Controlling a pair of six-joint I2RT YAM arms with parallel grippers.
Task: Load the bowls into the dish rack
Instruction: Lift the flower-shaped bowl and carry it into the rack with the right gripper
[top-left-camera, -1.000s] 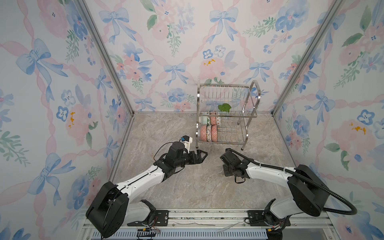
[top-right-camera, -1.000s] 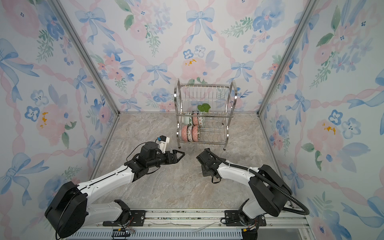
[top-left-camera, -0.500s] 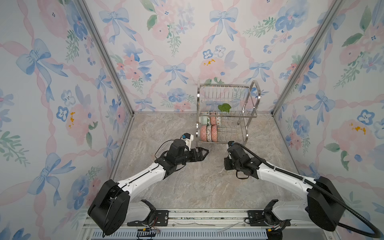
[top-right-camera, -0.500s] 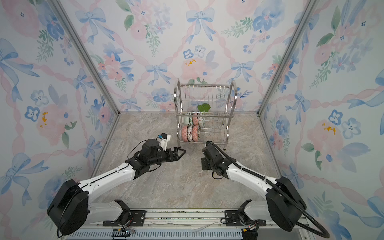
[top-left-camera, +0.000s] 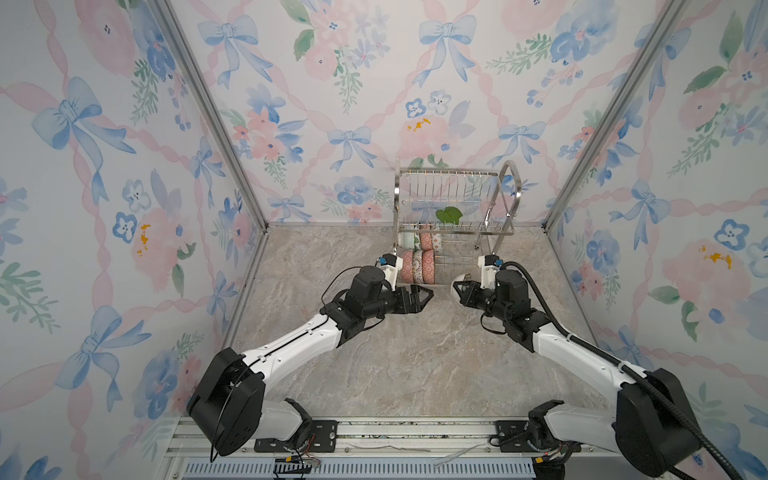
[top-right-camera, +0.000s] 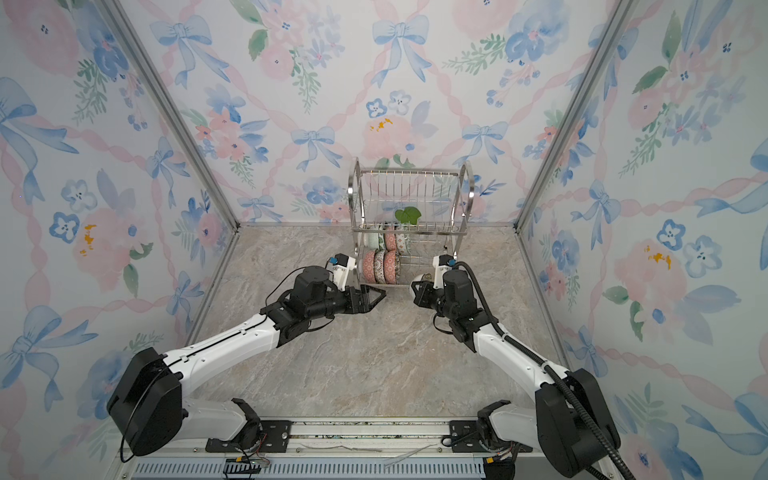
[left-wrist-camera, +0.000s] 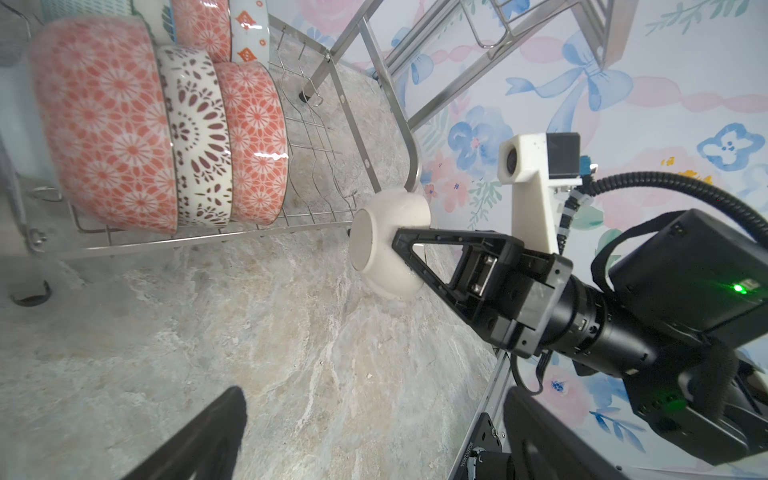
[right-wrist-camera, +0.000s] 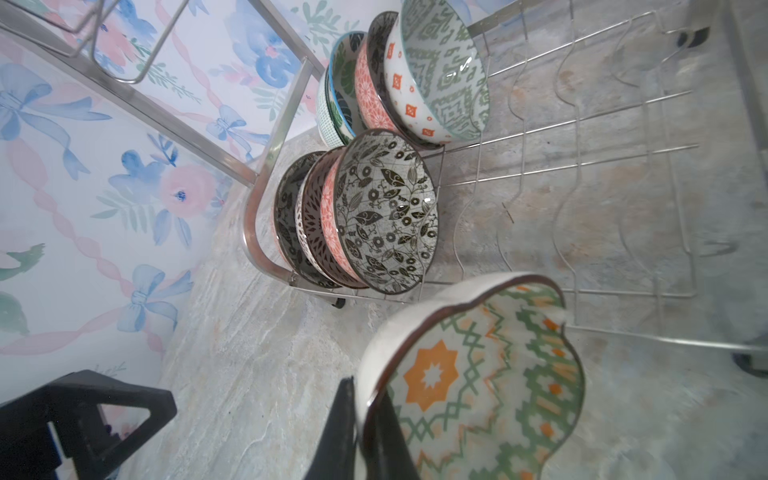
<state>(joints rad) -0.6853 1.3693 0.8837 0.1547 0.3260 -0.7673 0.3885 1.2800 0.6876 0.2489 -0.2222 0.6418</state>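
Note:
The dish rack stands at the back wall, with two rows of bowls on edge at the left end of its lower tier. My right gripper is shut on the rim of a scalloped bowl, white outside with orange and green patterns inside. It hangs just in front of the rack's lower tier, right of the standing bowls. My left gripper is open and empty, low in front of the rack.
Patterned walls close in the marble floor on three sides. The rack's wire slots to the right of the standing bowls hold nothing. The two grippers face each other a short way apart in front of the rack.
The right arm has carried the scalloped bowl away from the front and up to the rack's lower tier. The left gripper has edged slightly toward the rack, still open.

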